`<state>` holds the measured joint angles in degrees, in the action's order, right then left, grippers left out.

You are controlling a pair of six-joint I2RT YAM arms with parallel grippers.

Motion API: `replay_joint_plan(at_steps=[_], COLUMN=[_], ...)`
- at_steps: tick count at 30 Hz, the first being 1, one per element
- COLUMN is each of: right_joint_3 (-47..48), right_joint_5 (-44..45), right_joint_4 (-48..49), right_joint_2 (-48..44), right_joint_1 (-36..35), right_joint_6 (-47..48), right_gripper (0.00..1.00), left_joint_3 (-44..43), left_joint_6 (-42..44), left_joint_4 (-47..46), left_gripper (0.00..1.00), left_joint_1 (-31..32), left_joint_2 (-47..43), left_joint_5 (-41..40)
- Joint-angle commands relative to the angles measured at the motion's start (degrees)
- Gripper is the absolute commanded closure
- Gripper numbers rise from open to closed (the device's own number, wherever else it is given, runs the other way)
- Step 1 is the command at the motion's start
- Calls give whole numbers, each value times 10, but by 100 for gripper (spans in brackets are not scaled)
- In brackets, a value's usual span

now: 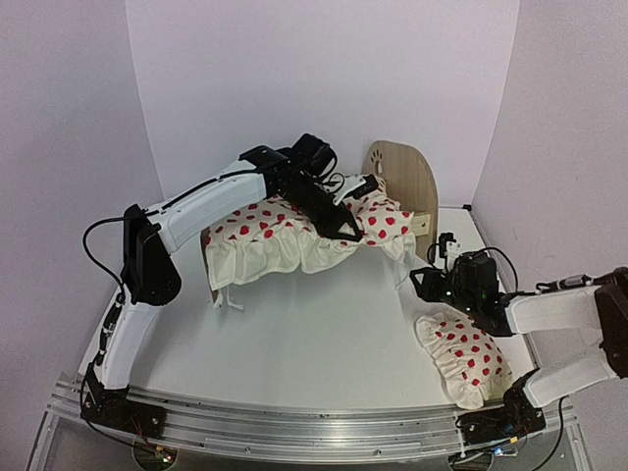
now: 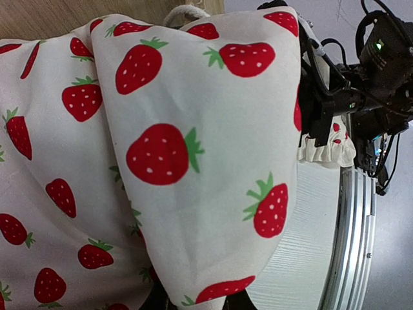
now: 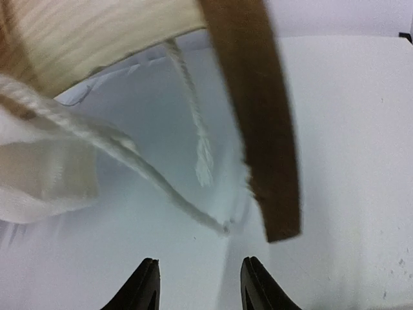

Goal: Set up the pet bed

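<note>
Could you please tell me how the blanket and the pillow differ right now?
The blanket is larger than the pillow. The blanket drapes over the bed; the pillow lies on the table. The left gripper pinches the blanket; no gripper holds the pillow. Both are cream with strawberries and ruffles.

Left arm [image 1: 211, 201] goes up from its base, kinks at the elbow and stretches rightward to about the middle, over the bed. The left tool [image 1: 345, 228] is tipped downward, pinched tight on a fold of blanket [image 2: 193, 161] (fingertips mostly buried in it). Right arm [image 1: 559, 314] is folded low, forearm aimed left. The right tool [image 3: 199, 266] has its fingers apart, holding nothing.
</note>
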<state>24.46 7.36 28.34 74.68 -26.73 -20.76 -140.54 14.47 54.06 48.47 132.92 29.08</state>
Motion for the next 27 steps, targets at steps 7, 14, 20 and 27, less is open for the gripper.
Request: replay_joint_plan(at_steps=[7, 14, 20, 27], right_joint_3=[26, 69, 98, 110], right_joint_5=[178, 196, 216, 313], right_joint_4=[340, 431, 480, 533], right_joint_2=[180, 287, 337, 376], right_joint_1=[-38, -39, -43, -100], right_joint_6=[16, 24, 11, -44], right_gripper=[52, 51, 49, 45], left_joint_3=[-28, -24, -23, -23], left_joint_6=[31, 33, 31, 26], left_joint_4=[-173, -176, -186, -201], left_gripper=[100, 100, 100, 100], left_joint_1=[0, 0, 0, 0], left_joint_2=[-130, -131, -130, -127], left_joint_5=[43, 56, 67, 62])
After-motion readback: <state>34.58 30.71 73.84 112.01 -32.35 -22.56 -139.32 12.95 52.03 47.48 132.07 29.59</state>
